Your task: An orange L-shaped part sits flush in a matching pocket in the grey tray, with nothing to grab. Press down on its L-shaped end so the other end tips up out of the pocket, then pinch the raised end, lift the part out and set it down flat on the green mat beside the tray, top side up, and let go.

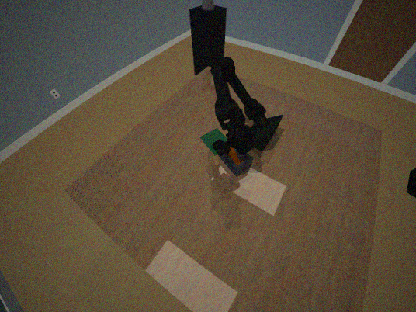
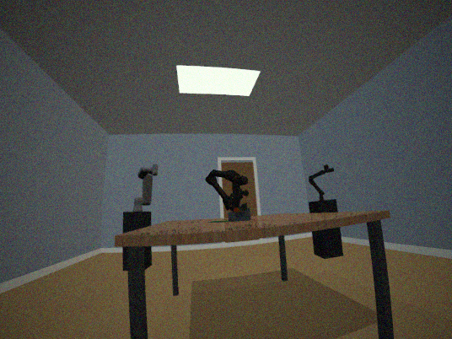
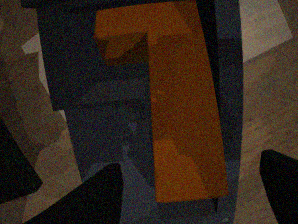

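The orange L-shaped part (image 1: pixel 234 156) (image 2: pixel 236 209) (image 3: pixel 182 95) is tilted in the grey tray (image 1: pixel 237 170) (image 2: pixel 239 217) (image 3: pixel 230 75). Its L-shaped end is low in the pocket, at the top of the wrist view. Its straight end is raised and points toward my gripper. My gripper (image 3: pixel 192 168) is open, with one finger on each side of the raised end and a gap to each. Nothing is gripped. The green mat (image 1: pixel 212 136) (image 2: pixel 217 221) lies flat beside the tray, partly hidden by the arm in the top view.
A dark panel (image 1: pixel 273 126) stands beside the arm. Two other arms on black pedestals (image 2: pixel 137 219) (image 2: pixel 323 207) stand beyond the table edges. Bright light patches (image 1: pixel 261 190) fall on the wooden table top (image 1: pixel 310 186).
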Robot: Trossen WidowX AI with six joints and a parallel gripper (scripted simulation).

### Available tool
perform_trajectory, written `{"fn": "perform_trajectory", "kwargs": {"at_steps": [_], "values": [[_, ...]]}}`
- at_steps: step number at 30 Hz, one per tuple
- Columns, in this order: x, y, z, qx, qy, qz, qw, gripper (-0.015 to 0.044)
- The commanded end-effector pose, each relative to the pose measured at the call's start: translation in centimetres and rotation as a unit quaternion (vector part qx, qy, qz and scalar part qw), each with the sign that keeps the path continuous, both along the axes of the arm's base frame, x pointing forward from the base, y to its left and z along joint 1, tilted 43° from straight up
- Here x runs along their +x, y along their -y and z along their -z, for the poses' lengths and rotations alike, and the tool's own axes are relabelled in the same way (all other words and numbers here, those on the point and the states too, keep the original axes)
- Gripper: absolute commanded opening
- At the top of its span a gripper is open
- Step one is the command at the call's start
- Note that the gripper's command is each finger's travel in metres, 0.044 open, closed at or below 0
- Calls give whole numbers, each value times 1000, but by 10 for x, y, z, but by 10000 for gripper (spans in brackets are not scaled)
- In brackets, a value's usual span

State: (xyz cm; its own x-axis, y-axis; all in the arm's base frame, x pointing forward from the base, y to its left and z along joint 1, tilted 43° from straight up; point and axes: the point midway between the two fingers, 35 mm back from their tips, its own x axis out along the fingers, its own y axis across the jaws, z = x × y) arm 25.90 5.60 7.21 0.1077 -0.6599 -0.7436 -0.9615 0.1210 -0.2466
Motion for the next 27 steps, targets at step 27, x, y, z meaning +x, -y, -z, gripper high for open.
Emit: {"fn": "perform_trajectory", "kwargs": {"at_steps": [27], "values": [[2, 17, 18, -1, 0, 0, 1000, 102]]}}
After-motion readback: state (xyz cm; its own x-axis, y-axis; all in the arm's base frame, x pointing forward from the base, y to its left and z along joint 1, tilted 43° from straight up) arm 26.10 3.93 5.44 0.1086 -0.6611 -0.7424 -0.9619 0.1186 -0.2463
